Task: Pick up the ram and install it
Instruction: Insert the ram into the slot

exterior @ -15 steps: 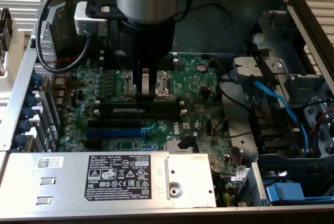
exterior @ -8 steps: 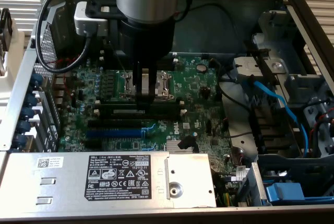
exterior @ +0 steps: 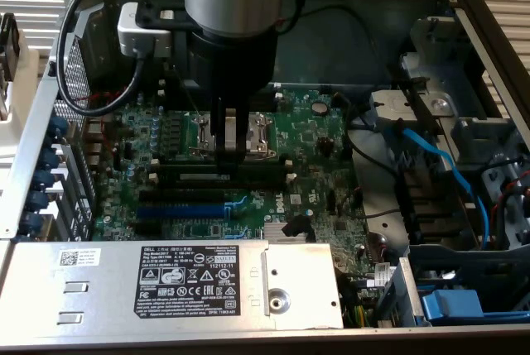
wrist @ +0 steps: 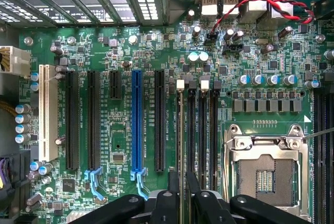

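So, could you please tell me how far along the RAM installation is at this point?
Done: the pickup. The gripper is part open around the ram, seen edge-on between its fingers. Now: the ram stands in one of the memory slots beside the processor socket. Left: any further seating; I cannot tell whether it is fully in the slot.
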`<action>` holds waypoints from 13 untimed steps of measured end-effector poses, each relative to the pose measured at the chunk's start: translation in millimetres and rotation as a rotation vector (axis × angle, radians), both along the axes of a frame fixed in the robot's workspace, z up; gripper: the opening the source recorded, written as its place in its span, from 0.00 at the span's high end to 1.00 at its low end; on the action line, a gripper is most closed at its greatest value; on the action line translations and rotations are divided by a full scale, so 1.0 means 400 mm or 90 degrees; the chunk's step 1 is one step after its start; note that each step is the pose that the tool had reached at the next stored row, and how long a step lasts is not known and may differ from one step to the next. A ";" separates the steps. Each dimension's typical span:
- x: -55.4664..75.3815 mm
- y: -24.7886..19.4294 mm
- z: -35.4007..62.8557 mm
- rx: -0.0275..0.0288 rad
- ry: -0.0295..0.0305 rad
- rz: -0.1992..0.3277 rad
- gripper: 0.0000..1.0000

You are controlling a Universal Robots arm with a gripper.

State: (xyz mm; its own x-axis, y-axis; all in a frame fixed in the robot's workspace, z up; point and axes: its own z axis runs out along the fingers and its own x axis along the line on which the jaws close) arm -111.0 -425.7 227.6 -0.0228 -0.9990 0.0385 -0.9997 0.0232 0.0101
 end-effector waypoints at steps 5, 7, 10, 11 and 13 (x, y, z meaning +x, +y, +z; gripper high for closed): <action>0.000 0.000 0.000 0.0001 0.0000 0.000 0.80; 0.000 0.000 0.001 0.0000 0.0000 0.000 0.80; 0.000 0.000 0.006 -0.0001 0.0000 0.000 0.80; 0.000 0.000 0.009 0.0000 0.0000 0.000 0.80; 0.000 0.000 0.014 0.0000 0.0000 0.000 0.80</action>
